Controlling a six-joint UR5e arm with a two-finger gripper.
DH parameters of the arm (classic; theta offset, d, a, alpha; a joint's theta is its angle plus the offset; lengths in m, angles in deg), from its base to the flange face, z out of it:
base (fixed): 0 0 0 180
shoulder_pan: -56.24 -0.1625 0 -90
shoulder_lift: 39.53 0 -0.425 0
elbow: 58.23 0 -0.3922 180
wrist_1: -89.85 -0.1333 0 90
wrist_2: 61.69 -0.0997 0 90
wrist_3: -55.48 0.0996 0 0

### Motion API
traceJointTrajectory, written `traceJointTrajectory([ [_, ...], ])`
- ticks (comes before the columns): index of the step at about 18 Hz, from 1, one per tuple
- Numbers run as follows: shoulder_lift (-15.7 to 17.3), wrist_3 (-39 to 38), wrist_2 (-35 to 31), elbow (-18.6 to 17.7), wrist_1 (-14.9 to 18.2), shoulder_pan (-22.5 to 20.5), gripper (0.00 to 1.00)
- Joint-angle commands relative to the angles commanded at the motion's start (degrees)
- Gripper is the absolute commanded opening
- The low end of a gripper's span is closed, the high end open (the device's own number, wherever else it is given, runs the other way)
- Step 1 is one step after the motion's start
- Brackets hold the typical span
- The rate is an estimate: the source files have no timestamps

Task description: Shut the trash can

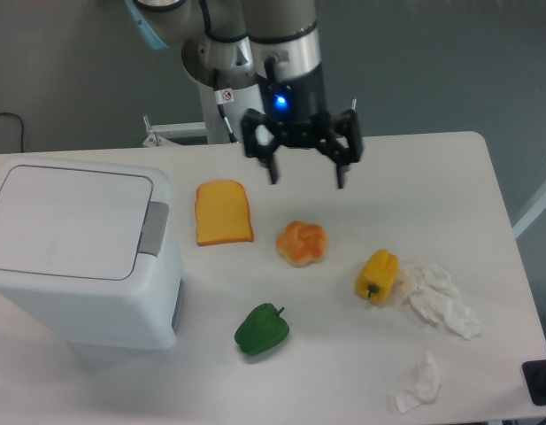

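The trash can [78, 257], a large boxy white bin, stands at the left of the table with its flat white lid [65, 221] lying down flush and the grey latch tab [152, 228] at its right edge. My gripper [306, 177] hangs open above the table's back middle, well to the right of the bin, with nothing between its fingers. It is above and behind the bread roll.
On the white table lie a slice of toast [223, 212], a bread roll [302, 243], a yellow pepper [377, 275], a green pepper [261, 328] and crumpled white tissues [442, 297] with one more [419, 383] near the front edge. The robot base [224, 88] stands behind.
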Motion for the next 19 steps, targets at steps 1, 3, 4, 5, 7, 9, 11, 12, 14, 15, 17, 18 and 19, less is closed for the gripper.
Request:
traceJointTrajectory([
  [1, 0.26, 0.0, 0.0, -0.35, 1.84, -0.79, 1.0],
  [3, 1.75, 0.44, 0.17, -0.79, 5.26, -3.77, 1.0],
  [4, 2.72, 1.05, 0.61, -1.05, 6.33, -5.62, 1.0],
  [5, 3.68, 2.27, 0.62, -1.32, 6.95, -7.11, 1.0],
  [7, 5.18, 6.57, 0.53, -1.76, 8.88, -10.19, 1.0],
  [9, 6.58, 12.45, 0.53, -1.85, 11.07, -14.23, 1.0],
  [11, 7.56, 18.34, 0.7, -1.85, 11.96, -18.27, 1.0],
  [12, 7.73, 20.63, 0.7, -1.93, 12.31, -19.86, 1.0],
  [14, 8.0, 23.89, 0.79, -1.93, 13.01, -23.11, 1.0],
  [15, 8.0, 25.56, 1.14, -1.94, 13.36, -24.69, 1.0],
  [17, 8.09, 29.34, 3.33, -1.94, 13.63, -27.86, 1.0],
  [18, 8.26, 30.75, 4.12, -1.94, 13.81, -29.26, 1.0],
  [19, 8.61, 32.07, 4.57, -1.94, 14.42, -30.76, 1.0],
])
